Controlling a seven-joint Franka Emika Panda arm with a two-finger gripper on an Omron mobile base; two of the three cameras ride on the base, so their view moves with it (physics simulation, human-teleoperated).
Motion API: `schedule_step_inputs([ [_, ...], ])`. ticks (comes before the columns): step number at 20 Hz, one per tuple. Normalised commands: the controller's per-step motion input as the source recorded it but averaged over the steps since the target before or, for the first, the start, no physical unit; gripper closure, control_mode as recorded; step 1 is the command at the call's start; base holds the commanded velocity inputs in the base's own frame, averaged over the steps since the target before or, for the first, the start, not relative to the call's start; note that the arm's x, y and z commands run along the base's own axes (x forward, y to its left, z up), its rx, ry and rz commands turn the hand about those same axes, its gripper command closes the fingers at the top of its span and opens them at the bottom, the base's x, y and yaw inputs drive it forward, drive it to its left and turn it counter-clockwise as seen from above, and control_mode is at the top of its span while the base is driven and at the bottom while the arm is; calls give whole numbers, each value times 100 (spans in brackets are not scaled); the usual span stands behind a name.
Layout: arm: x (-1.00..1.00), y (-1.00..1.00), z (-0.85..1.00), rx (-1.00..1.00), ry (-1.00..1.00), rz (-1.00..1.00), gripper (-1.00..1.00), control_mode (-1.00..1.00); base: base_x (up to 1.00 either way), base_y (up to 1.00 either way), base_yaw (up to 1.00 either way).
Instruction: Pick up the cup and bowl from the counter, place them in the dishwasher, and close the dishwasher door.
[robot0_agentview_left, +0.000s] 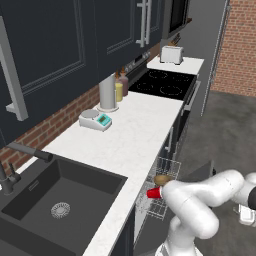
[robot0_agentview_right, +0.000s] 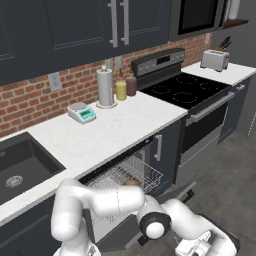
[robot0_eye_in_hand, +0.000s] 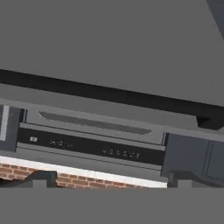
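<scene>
Right now cup (robot0_agentview_left: 154, 193) and bowl (robot0_agentview_left: 162, 180) sit in the dishwasher (robot0_agentview_right: 131, 173) rack, door (robot0_agentview_right: 186, 192) down. Gripper (robot0_agentview_right: 197, 248) low by the door; can't tell its jaw state.

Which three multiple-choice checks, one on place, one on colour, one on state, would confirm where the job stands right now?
1. Where is the cup?
A. beside the sink
B. in the dishwasher rack
C. on the stovetop

2. What colour is the cup?
A. red
B. yellow
C. white

3. How is the dishwasher door?
A. shut flush
B. removed
C. open, lowered

Answers:
1 B, it lies in the wire rack by the bowl.
2 A, its side is red in the left base view.
3 C, the rack stands pulled out above the door.
</scene>
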Motion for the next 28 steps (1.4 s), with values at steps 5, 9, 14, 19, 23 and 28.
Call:
schedule_step_inputs([
  [5,58,0,-72,3,0,-3,-100,-100,0,0,0],
  [9,66,0,-61,4,3,-2,-100,-100,0,0,0],
  [14,66,0,-65,3,8,-2,-100,-100,0,0,0],
  [19,50,0,-77,1,11,0,-100,-100,0,0,0],
  [23,32,0,-67,1,11,0,-100,-100,0,0,0],
  [28,15,3,-40,3,5,0,-100,-100,0,0,0],
])
